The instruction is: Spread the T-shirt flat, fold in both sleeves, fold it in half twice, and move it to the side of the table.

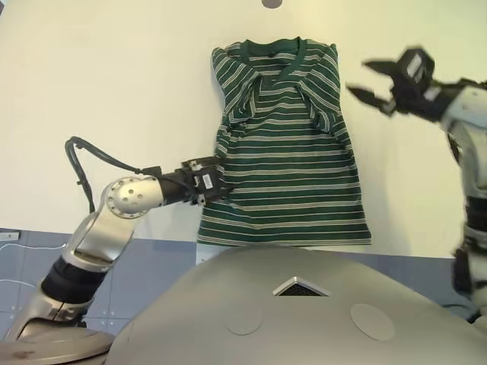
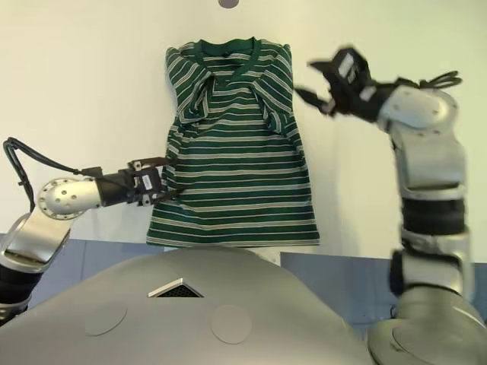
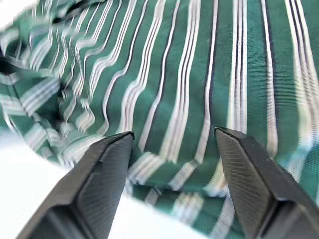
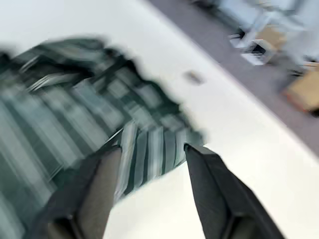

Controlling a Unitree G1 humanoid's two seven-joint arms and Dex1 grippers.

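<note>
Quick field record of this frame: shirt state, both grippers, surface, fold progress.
T-shirt: green with stripes, lying flat, collar away from the robot, both sleeves folded in over the chest
fold progress: body not yet folded in half
left gripper: open, low at the shirt's left side edge, fingers over the fabric
right gripper: open, raised beside the shirt's right shoulder, apart from it
table: white, shirt near its middle
</note>
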